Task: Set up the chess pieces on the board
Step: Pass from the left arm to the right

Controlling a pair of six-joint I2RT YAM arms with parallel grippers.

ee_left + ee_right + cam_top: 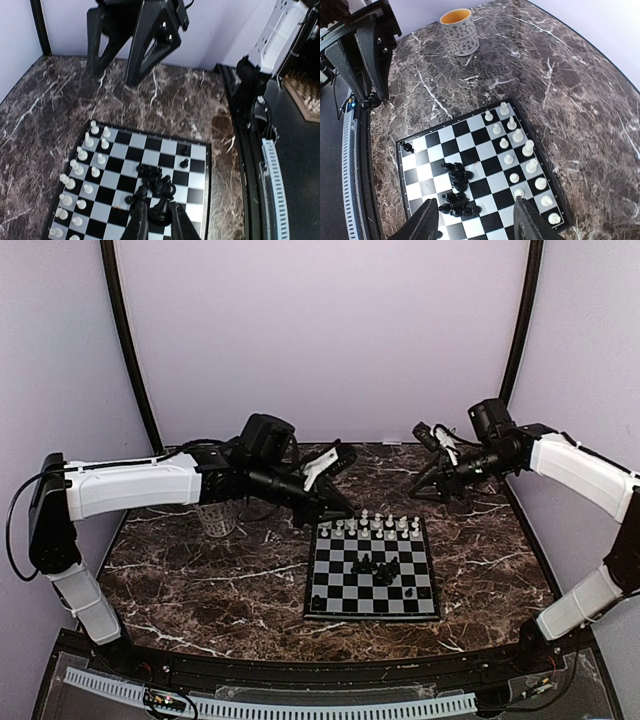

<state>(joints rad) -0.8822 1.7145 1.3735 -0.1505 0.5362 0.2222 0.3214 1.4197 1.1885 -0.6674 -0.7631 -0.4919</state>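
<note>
Two robot arms reach in over a dark marbled table [190, 585] toward a small chessboard [340, 582]. At far left, the white-sleeved left arm [130, 487] stretches across above a pale patterned mug [217, 519] with a yellow inside. The mug stands on the table to the left of the board's far corner, apart from it.

The left gripper [340, 504] hangs above that far-left corner. Seen from its own wrist camera, its fingers [138, 222] are pressed close on either side of a black chess piece [161, 211], held above the squares.

The board lies flat just right of the table's centre, its black and silver squares edged by a thin black rim. White pieces [380, 527] stand upright in two rows along its far edge. A huddle of black pieces [378, 567] crowds the middle squares, and it is hard to tell whether each stands or lies. A lone black piece [318, 600] sits in the near-left corner, and another [413, 592] is near the right edge.

To the right, the right gripper [428, 454] hovers beyond the board's far-right corner, its two fingers [426, 220] spread well apart with nothing between them. The right arm [580, 475] sweeps back toward the table's right edge.
</note>
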